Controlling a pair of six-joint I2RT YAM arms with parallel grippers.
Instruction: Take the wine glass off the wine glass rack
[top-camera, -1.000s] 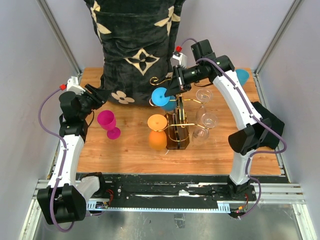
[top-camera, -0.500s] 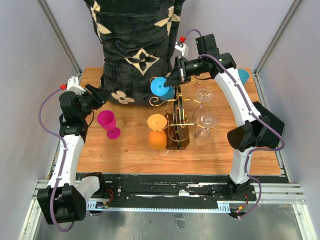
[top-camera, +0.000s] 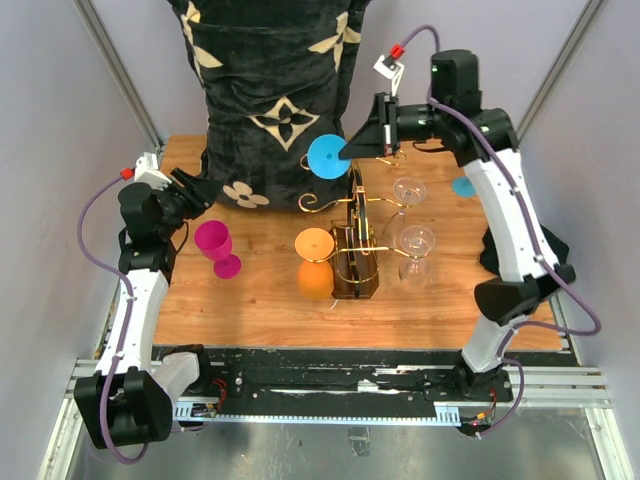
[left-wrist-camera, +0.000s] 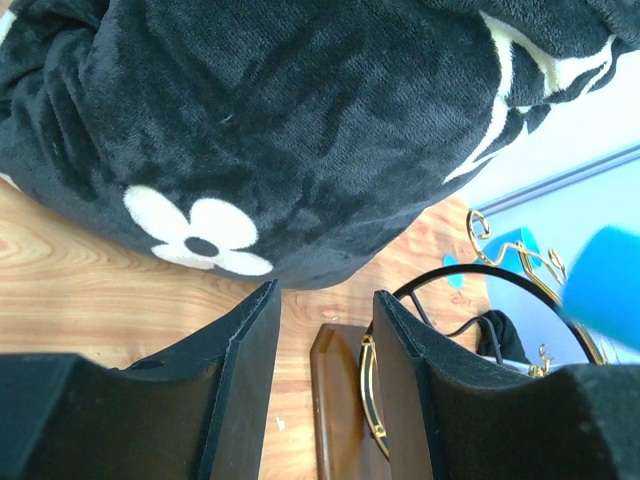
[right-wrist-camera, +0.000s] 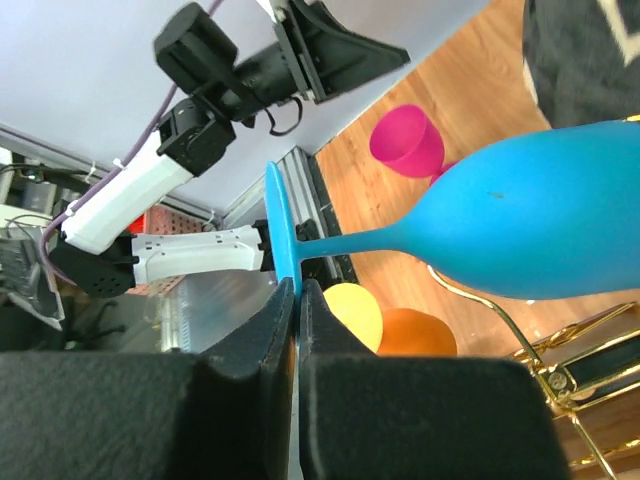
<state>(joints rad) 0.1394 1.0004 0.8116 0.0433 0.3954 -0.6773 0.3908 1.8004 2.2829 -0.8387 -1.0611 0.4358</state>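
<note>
The wine glass rack (top-camera: 355, 265), gold wire arms on a dark brown body, stands mid-table. My right gripper (top-camera: 352, 150) is shut on the base disc of a blue wine glass (top-camera: 327, 157) and holds it in the air above and behind the rack, clear of the arms. In the right wrist view the gripper (right-wrist-camera: 298, 292) pinches the disc's edge and the blue glass (right-wrist-camera: 540, 230) lies sideways. My left gripper (top-camera: 190, 190) is open and empty at the left, next to the pillow. The left wrist view shows the gripper (left-wrist-camera: 325, 380) and the rack's brown body (left-wrist-camera: 340, 420).
An orange glass (top-camera: 315, 262) hangs on the rack's left, two clear glasses (top-camera: 413, 243) on its right. A pink glass (top-camera: 214, 245) stands upright at the left. A black patterned pillow (top-camera: 270, 100) fills the back. Another blue glass (top-camera: 463, 186) sits at the back right.
My right gripper has lifted the blue glass up and back to the right, away from the rack's arms. The left arm has not moved.
</note>
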